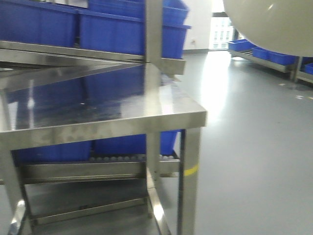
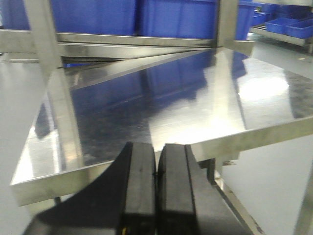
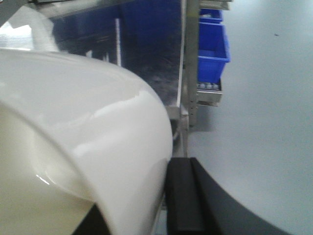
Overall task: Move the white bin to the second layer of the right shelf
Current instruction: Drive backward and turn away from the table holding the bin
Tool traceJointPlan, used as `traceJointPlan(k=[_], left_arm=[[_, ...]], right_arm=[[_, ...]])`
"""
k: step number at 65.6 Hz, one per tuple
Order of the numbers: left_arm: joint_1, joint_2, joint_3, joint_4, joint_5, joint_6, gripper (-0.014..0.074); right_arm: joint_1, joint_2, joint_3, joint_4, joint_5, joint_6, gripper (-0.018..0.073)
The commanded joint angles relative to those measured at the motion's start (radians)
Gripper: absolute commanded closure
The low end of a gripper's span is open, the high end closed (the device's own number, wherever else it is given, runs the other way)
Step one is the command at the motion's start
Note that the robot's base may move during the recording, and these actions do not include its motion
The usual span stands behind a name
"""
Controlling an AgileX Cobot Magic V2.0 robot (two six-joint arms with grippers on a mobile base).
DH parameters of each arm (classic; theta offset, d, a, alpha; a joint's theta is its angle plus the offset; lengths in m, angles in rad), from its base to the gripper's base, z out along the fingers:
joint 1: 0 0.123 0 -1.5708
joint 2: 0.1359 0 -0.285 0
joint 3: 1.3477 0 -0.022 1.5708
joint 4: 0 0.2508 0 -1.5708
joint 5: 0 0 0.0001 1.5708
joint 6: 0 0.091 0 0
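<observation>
right gripper (image 3: 139,215) clamps the white bin (image 3: 73,112) by its wall, high on the right, probably to clear the steel tabletop (image 1: 98,105); left gripper (image 2: 156,186) waits, fingers together, empty.

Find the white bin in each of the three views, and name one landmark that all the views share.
Front view: the white bin fills the top right corner, only a rounded part of it showing.
Left wrist view: not in it.
Right wrist view: it fills the left half, very close to the camera.
Shared landmark: the shiny steel tabletop, seen in all three.
</observation>
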Motion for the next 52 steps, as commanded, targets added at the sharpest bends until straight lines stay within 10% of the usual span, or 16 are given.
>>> traceJointPlan(k=[1,52], left_arm=[[-0.006,-0.014,0.037,0.0,-0.086,-0.003,0.0512],[-0.006,-0.014,0.037,0.0,-0.086,-0.003,0.0512]], right_arm=[[-0.004,-0.003,-0.03,-0.003,-0.099,-0.002,0.0507],[-0.004,-0.003,-0.03,-0.003,-0.099,-0.002,0.0507]])
